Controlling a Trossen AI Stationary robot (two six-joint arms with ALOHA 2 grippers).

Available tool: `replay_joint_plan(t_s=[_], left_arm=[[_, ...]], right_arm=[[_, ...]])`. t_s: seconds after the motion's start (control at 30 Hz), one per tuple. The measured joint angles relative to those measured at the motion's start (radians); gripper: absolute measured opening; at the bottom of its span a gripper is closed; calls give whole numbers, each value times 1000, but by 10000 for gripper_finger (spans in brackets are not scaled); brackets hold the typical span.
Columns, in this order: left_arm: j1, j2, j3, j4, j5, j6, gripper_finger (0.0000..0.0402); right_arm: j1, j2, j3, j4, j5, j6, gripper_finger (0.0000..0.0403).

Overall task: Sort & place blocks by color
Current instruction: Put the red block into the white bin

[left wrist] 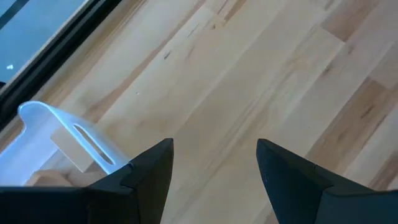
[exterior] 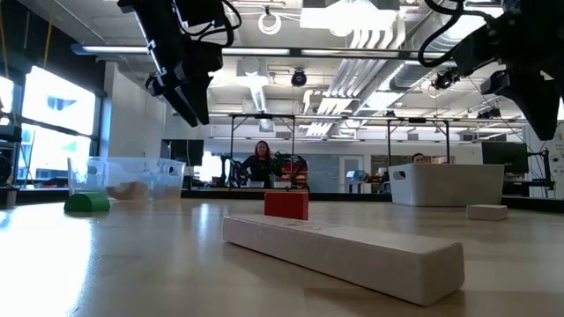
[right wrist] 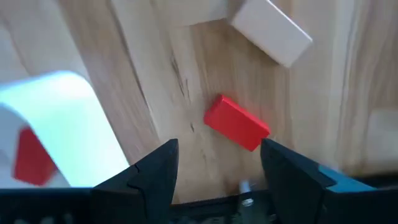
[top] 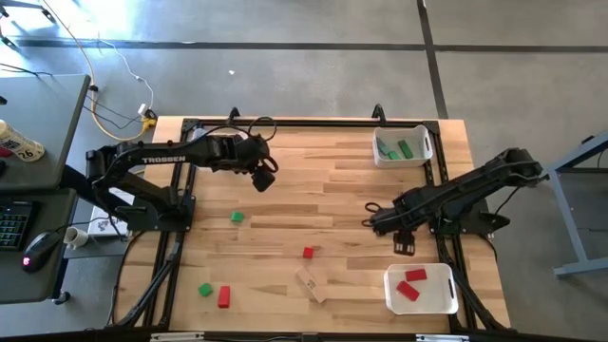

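right gripper (right wrist: 217,165) fingers apart, empty | small red wooden block (right wrist: 236,122) lay just ahead between them, lined up for pickup | left gripper (left wrist: 214,165) fingers apart, idle

A pale wooden table (top: 323,180) with a black frame along its edges stands on a grey concrete floor (top: 304,57). Two white bins sit near its right edge: one (top: 422,144) at the far corner, another (top: 445,302) at the near corner. To the left, a desk (top: 38,123) carries a keyboard (top: 11,224) and a mouse (top: 38,250), with yellow and white cables (top: 119,104) trailing on the floor beside it. Seen level across the table, a clear bin (exterior: 132,176) rests at the left, and two people (exterior: 262,163) sit in the workshop beyond, under exposed ceiling ducts (exterior: 370,35).
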Motion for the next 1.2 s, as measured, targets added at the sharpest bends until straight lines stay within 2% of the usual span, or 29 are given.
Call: replay_joint_plan(t_s=[0.17,0.3,0.57,0.8,0.93,1.2], left_arm=[[-25,0,0,0,-2,-73,218],[-44,0,0,0,-27,-95,218],[-69,0,0,0,-33,-113,218],[-76,0,0,0,-46,-125,218],[-76,0,0,5,-47,-125,218],[-76,0,0,29,-48,-143,218]], right_arm=[[26,-1,-6,11,60,-166,240],[71,-1,-56,39,121,-235,247],[104,-1,-159,103,111,-355,248],[104,-1,-228,164,111,-345,248],[104,-1,-246,175,76,-334,248],[103,36,-256,188,75,-323,248]])
